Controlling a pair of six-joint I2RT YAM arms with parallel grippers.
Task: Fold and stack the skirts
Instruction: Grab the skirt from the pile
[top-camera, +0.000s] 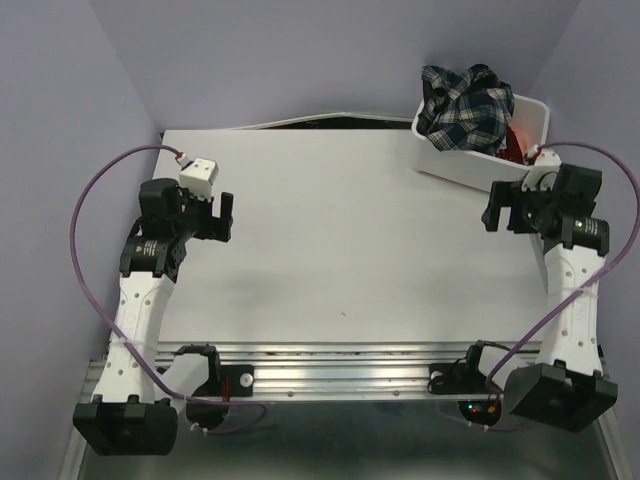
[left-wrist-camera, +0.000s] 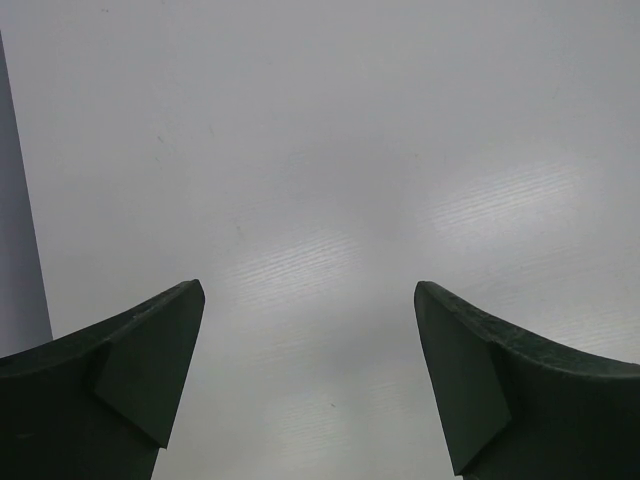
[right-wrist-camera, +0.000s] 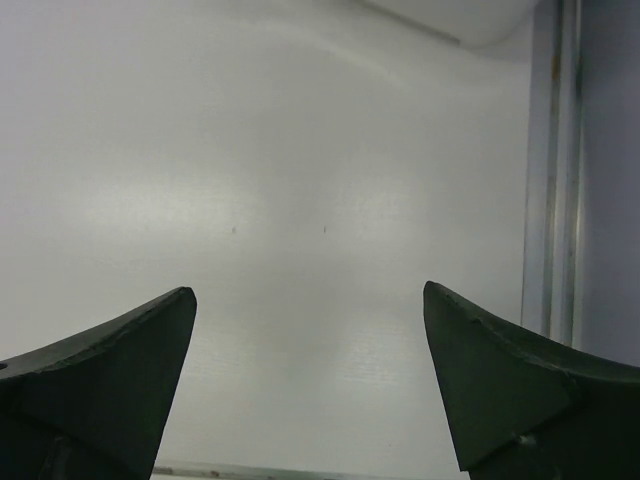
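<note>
At the far right corner of the table (top-camera: 340, 230), the plaid skirt (top-camera: 465, 105) lay heaped over the red skirt (top-camera: 512, 143) in the white bin (top-camera: 470, 165). The left gripper (left-wrist-camera: 310, 290) and right gripper (right-wrist-camera: 310, 290) hung spread wide and empty, so I judged nothing folded or stacked yet

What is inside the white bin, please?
A crumpled plaid skirt fills the white bin, spilling over its rim. Red cloth shows beneath it. Anything deeper is covered.

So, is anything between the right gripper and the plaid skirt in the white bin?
Only the near wall of the white plastic bin; the navy plaid skirt heaps above its rim, open from above.
</note>
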